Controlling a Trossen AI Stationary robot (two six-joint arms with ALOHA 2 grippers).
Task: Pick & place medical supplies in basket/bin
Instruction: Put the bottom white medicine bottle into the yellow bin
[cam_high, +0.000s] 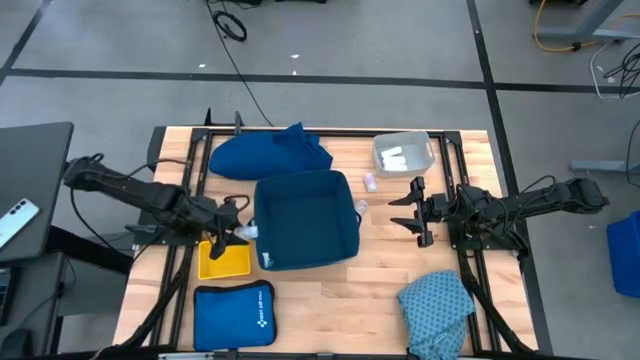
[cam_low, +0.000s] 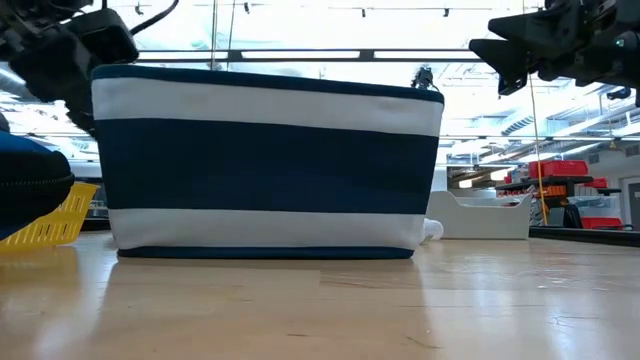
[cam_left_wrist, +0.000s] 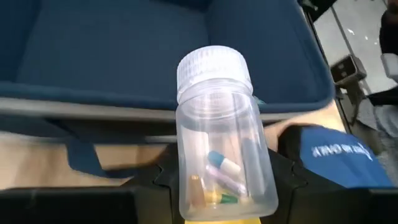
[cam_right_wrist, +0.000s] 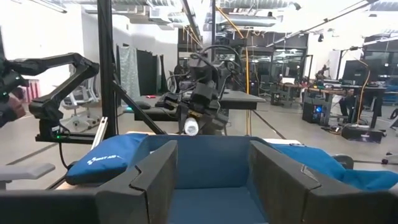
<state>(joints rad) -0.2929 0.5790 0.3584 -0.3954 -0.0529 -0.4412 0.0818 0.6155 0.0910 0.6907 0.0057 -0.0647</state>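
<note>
Left wrist view shows the left gripper (cam_left_wrist: 227, 186) clamped on a clear plastic jar (cam_left_wrist: 224, 140) with a ribbed white screw cap, its dark fingers (cam_left_wrist: 289, 180) pressed against either side of the body. The jar's long axis runs away from the wrist, cap end pointing out toward the navy fabric basket (cam_left_wrist: 124, 56) just ahead, whose open inside lies past the cap. Inside the jar sit a few small pieces: a white and blue one, a pale purple one, an amber one and a green one. From above, the jar (cam_high: 247, 232) lies roughly level, cap toward the basket's (cam_high: 306, 220) left wall, held over the yellow tray (cam_high: 224, 260).

Right gripper (cam_high: 418, 211) hangs to the right of the basket with its fingers spread and nothing between them.

White lettering on the bright-blue pouch (cam_left_wrist: 339, 155) reads FIRST AID. A dark-blue cloth (cam_high: 268, 152) lies behind the basket, a teal speckled cloth (cam_high: 437, 305) at the near right.
</note>
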